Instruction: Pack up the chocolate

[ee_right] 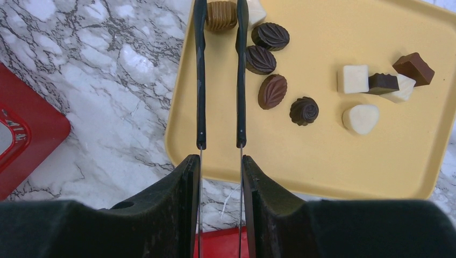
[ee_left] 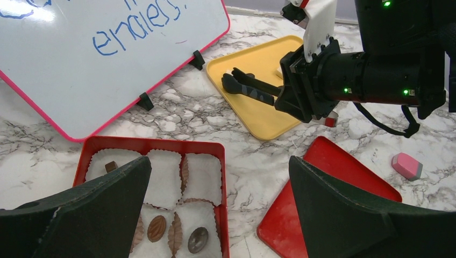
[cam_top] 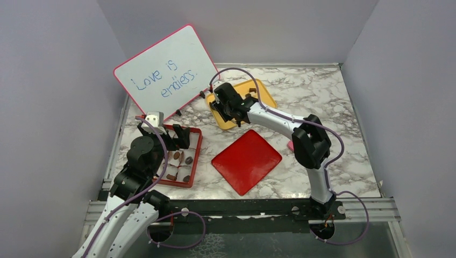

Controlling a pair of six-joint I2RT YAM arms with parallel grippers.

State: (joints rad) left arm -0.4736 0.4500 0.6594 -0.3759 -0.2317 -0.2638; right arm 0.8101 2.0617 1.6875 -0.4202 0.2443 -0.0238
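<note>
Chocolates lie on a yellow tray (ee_right: 333, 156): dark ones (ee_right: 270, 36), a brown leaf (ee_right: 272, 91), white blocks (ee_right: 355, 78). My right gripper (ee_right: 220, 161) is shut on black-tipped tongs (ee_right: 201, 80). The tong tips stand on either side of a tan ribbed chocolate (ee_right: 221, 15) at the tray's far edge. My left gripper (ee_left: 219, 177) is open and empty, hovering over a red box (ee_left: 156, 144) lined with white paper cups. Some cups hold chocolates: an oval brown one (ee_left: 157, 228), a round dark one (ee_left: 197, 239), a small block (ee_left: 111, 166). Both grippers show in the top view: left (cam_top: 161, 134), right (cam_top: 226, 107).
A red lid (cam_top: 247, 160) lies flat between the box and the right arm. A whiteboard (cam_top: 166, 72) with a pink rim leans at the back left, next to the tray (cam_top: 258, 91). A small pink cube (ee_left: 407, 165) lies right of the lid.
</note>
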